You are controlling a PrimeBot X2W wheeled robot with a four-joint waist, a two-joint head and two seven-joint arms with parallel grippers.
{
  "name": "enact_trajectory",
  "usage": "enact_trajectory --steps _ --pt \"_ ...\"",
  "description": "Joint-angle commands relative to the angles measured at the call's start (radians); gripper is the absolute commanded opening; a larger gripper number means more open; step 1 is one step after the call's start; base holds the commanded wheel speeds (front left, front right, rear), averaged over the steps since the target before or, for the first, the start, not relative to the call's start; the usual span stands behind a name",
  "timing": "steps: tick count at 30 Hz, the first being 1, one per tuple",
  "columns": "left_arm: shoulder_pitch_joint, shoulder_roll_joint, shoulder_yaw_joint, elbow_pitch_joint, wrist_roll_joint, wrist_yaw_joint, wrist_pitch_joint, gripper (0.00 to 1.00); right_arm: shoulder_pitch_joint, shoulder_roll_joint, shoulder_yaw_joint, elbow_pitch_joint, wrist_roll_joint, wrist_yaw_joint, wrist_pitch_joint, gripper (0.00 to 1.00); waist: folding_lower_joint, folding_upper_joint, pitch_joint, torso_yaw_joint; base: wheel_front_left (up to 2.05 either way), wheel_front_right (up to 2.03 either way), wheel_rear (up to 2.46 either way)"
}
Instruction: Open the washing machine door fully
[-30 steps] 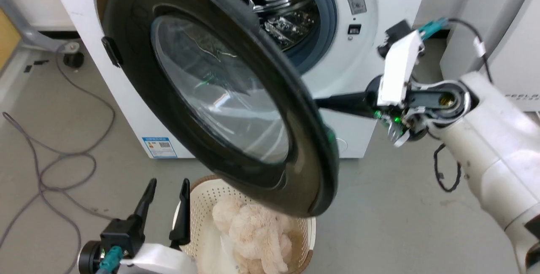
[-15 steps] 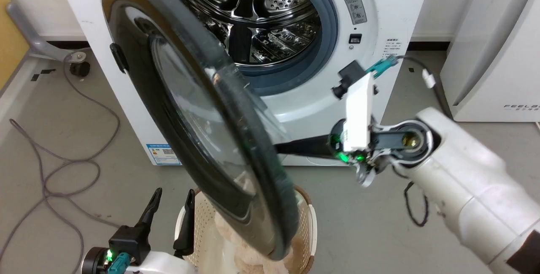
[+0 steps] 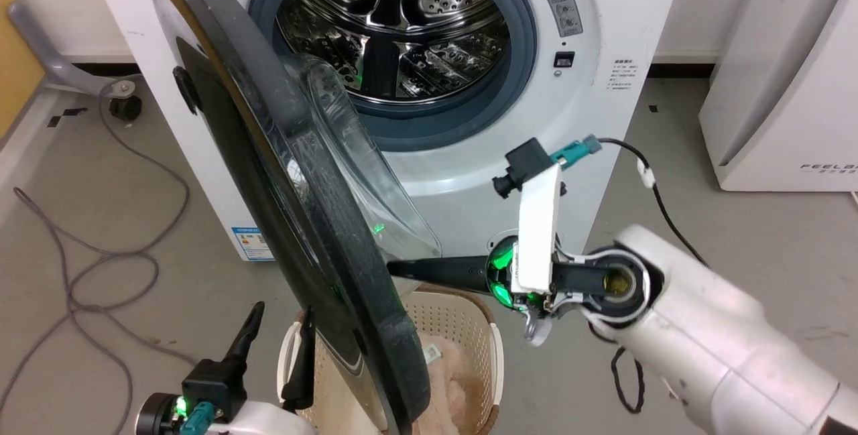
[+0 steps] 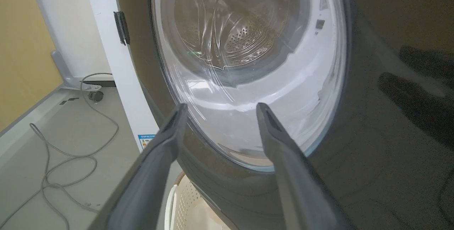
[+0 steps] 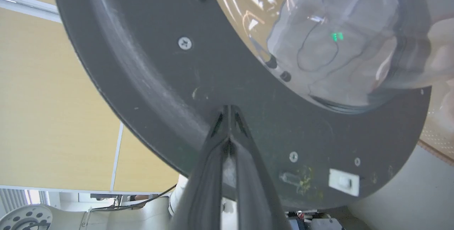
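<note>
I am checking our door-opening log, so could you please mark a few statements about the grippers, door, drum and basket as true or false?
1. The right gripper, fingers shut, touches the washing machine door on its dark inner face. True.
2. The left gripper is clamped on the door's edge. False: it is open, holding nothing, in front of the door's outer glass.
3. The drum is stuffed with laundry. False: it looks empty.
4. A perforated basket stands on the floor beneath the door. True.
</note>
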Motion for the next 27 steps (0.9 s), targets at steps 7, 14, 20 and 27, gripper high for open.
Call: enact_trajectory --steps 7,14,20,27 --pt "-0.004 0.004 -0.007 0.002 0.003 0.004 -0.005 1.0 0.152 -0.069 -0.116 -0.109 -0.062 0.001 -0.336 1.0 0.0001 0.0 -0.016 0.003 0.0 0.0 0.0" --pt "0.002 0.006 0.002 -0.005 0.0 0.011 -0.005 1.0 0.318 -0.144 -0.215 -0.142 -0.144 0.001 -0.674 1.0 0.0001 0.0 -0.029 -0.018 0.0 0.0 0.0" --pt "0.007 0.008 0.013 -0.012 -0.002 0.017 -0.005 1.0 0.442 -0.184 -0.27 -0.126 -0.204 0.001 -0.865 1.0 0.0001 0.0 -0.039 -0.033 0.0 0.0 0.0" --pt "0.017 0.01 0.041 -0.026 -0.012 0.03 -0.005 1.0 0.604 -0.123 -0.609 -0.008 -0.545 0.001 -0.885 1.0 0.0001 0.0 -0.038 -0.063 0.0 0.0 0.0"
